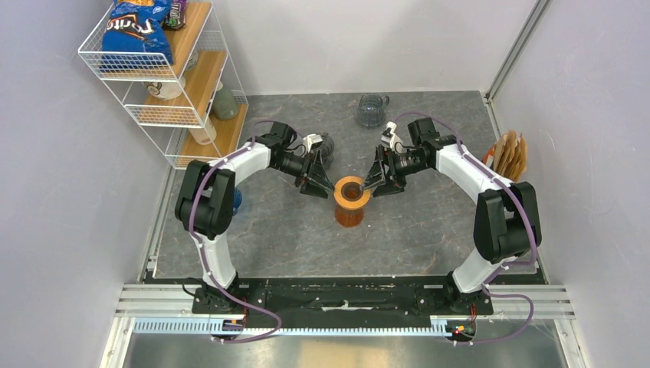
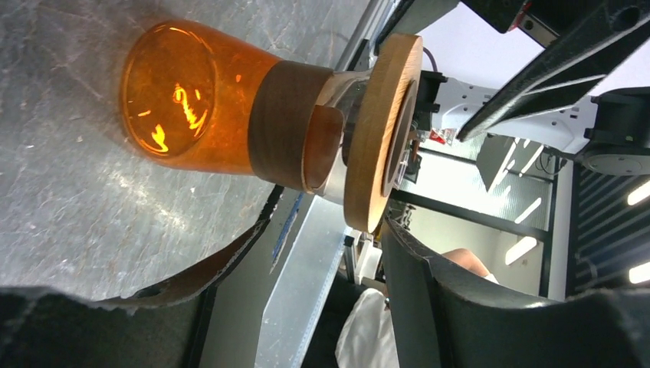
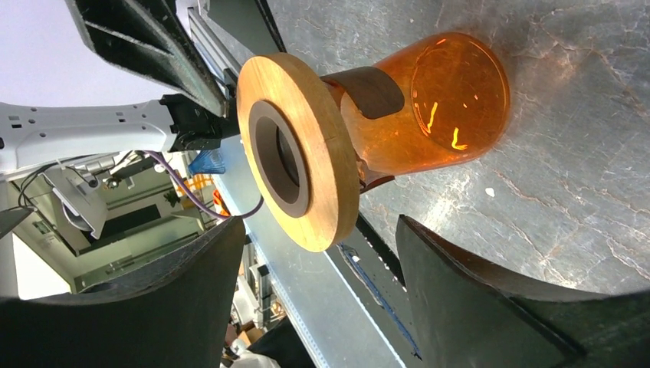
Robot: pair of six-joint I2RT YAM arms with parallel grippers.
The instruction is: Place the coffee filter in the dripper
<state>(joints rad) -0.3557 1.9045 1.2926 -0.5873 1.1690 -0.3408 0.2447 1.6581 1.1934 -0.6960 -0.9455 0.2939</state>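
Left gripper (image 1: 320,182) and right gripper (image 1: 375,179) flank dripper (image 1: 343,186) mid-table, fingers spread, grasping nothing; coffee filters (image 1: 512,153) at right edge.

A robot lab cell — bare partition walls (image 1: 54,199), aluminium rail (image 1: 153,297), wire shelf (image 1: 163,115).

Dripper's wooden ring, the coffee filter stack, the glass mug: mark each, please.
wooden ring (image 3: 331,170): right wrist view, on its flat wood face.
coffee filter stack (image 1: 512,156): top external view, middle of the brown papers.
glass mug (image 1: 370,113): top external view, its body.
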